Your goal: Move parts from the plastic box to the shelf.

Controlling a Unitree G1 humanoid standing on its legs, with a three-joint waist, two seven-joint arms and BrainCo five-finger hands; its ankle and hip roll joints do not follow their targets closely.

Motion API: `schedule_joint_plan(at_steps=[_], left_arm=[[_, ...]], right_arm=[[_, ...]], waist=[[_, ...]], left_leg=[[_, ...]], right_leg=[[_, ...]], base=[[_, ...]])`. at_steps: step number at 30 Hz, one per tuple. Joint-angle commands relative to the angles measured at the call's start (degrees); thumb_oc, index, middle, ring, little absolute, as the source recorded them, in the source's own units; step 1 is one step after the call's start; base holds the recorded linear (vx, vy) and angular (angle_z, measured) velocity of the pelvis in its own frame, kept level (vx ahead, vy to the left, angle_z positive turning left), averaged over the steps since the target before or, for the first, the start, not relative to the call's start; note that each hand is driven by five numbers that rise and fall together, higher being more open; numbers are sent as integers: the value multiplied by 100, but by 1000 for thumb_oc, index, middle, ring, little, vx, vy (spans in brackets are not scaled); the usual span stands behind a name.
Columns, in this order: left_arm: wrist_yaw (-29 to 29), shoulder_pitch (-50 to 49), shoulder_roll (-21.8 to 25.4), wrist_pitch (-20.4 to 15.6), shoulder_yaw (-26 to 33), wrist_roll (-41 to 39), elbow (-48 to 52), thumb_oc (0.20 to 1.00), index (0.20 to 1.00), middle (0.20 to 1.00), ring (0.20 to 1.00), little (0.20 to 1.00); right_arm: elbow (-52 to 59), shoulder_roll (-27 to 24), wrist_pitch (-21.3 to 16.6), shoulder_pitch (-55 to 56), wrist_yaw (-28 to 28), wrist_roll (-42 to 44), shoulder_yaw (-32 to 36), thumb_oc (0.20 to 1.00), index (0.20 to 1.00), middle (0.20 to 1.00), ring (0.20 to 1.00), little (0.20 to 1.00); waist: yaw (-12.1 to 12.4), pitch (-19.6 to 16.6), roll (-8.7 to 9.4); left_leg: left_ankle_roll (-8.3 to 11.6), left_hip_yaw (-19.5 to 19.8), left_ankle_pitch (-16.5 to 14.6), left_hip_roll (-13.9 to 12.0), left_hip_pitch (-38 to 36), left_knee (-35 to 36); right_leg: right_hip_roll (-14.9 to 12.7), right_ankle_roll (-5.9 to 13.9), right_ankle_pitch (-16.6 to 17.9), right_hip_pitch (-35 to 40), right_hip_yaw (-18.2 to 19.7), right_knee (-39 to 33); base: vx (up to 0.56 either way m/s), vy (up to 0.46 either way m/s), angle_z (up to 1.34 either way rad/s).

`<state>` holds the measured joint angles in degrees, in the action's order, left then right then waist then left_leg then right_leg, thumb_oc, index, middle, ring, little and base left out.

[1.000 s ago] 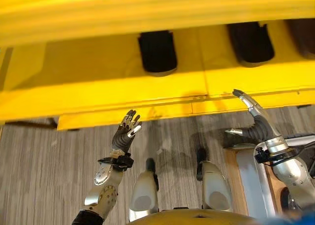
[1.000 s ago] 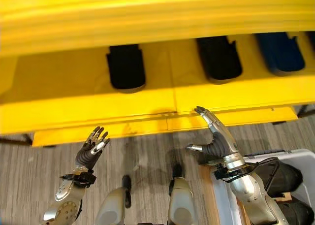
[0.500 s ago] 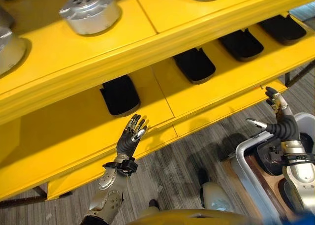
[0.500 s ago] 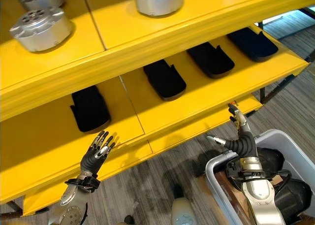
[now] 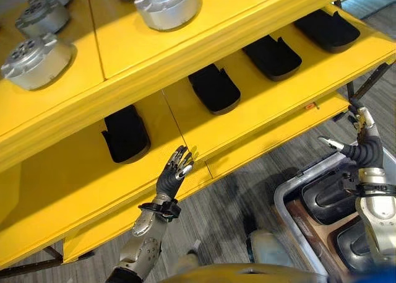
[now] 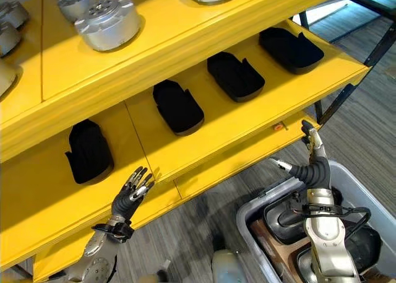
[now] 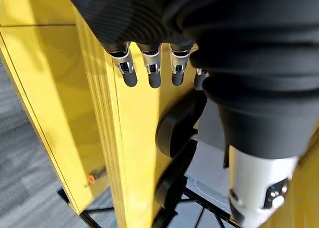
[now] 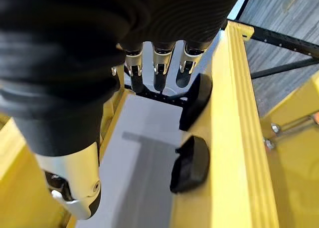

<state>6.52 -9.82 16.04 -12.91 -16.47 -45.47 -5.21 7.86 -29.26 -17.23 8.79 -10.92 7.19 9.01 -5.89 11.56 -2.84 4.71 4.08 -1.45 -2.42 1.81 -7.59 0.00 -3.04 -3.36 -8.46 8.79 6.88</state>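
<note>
Parts (image 6: 346, 233) in plastic box (image 6: 247, 218) below right hand (image 6: 312, 162)

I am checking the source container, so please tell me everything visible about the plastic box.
The plastic box is light grey with rounded corners and a thick rim, and stands open on the striped floor beside the yellow shelf. Black parts lie inside on a brown insert. The right hand hovers above its rim, fingers straight, holding nothing.

Parts (image 5: 213, 88) on shelf (image 5: 260, 91), box (image 6: 291, 196) right.

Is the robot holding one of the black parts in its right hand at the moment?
No, the right hand is empty, its fingers straight, raised above the plastic box where black parts lie.
</note>
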Motion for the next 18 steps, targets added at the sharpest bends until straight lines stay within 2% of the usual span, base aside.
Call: schedule_joint_plan(at_steps=[1, 2, 4, 5, 6, 10, 13, 14, 18], left_arm=[[178, -5, -32, -201, 160, 243, 103, 1000, 1000, 1000, 1000, 1000], [189, -27, -19, -198, 154, 253, 153, 1000, 1000, 1000, 1000, 1000], [205, -51, 22, -199, 140, 304, 191, 1000, 1000, 1000, 1000, 1000], [208, -57, 47, -208, 150, 321, 216, 1000, 1000, 1000, 1000, 1000], [241, -27, 47, -215, 133, 284, 209, 1000, 1000, 1000, 1000, 1000], [168, -28, 65, -217, 181, 261, 225, 1000, 1000, 1000, 1000, 1000], [140, -134, 150, -195, 245, 294, 244, 1000, 1000, 1000, 1000, 1000], [115, -174, 244, -162, 330, 373, 267, 1000, 1000, 1000, 1000, 1000], [58, -124, 303, -156, 351, 400, 310, 1000, 1000, 1000, 1000, 1000]], right_arm=[[116, -92, -301, 138, -53, -121, 249, 1000, 1000, 1000, 1000, 1000], [62, -24, -279, 99, -30, -112, 179, 1000, 1000, 1000, 1000, 1000], [-19, 47, -253, -15, -8, -91, 32, 1000, 1000, 1000, 1000, 1000], [-10, 78, -237, -77, 34, -59, -34, 1000, 1000, 1000, 1000, 1000], [47, 87, -243, -96, 59, -37, -50, 1000, 1000, 1000, 1000, 1000], [38, 259, -158, -53, 115, 153, -99, 1000, 1000, 1000, 1000, 1000], [-49, 310, -71, -63, 215, 328, -226, 1000, 1000, 1000, 1000, 1000], [-46, 359, 9, 17, 317, 430, -281, 1000, 1000, 1000, 1000, 1000], [-55, 449, 58, 98, 356, 560, -292, 1000, 1000, 1000, 1000, 1000]], waist=[[228, -256, 3], [349, -286, 24], [450, -301, 34], [479, -304, 43], [428, -317, 34], [409, -441, 118], [448, -430, 222], [425, -463, 278], [367, -466, 304]], left_leg=[[-359, 898, 88, 855, 481, 47], [-466, 1387, 127, 1262, 587, 53], [-582, 1796, 245, 1642, 699, 72], [-612, 1844, 244, 1674, 711, 93], [-642, 1631, 231, 1525, 658, 178], [-721, 1316, 282, 1376, 503, 568], [-832, 1073, 226, 1370, 387, 622], [-905, 910, 151, 1361, 286, 620], [-978, 774, 50, 1384, 227, 557]], right_leg=[[-60, 545, 450, 171, 117, -335], [21, 552, 525, 185, 270, -411], [169, 578, 631, 209, 504, -494], [222, 586, 641, 227, 621, -555], [273, 620, 670, 251, 697, -601], [279, 722, 892, 145, 806, -771], [331, 799, 995, 118, 1013, -717], [362, 861, 1031, 96, 1194, -646], [419, 898, 998, 25, 1354, -452]], base=[[79, -69, -83], [64, -62, -74], [32, 0, -67], [-18, 66, -82], [-50, 89, -70], [-60, 120, -51], [-11, 163, -65], [-6, 107, -84], [-9, 105, -41]])
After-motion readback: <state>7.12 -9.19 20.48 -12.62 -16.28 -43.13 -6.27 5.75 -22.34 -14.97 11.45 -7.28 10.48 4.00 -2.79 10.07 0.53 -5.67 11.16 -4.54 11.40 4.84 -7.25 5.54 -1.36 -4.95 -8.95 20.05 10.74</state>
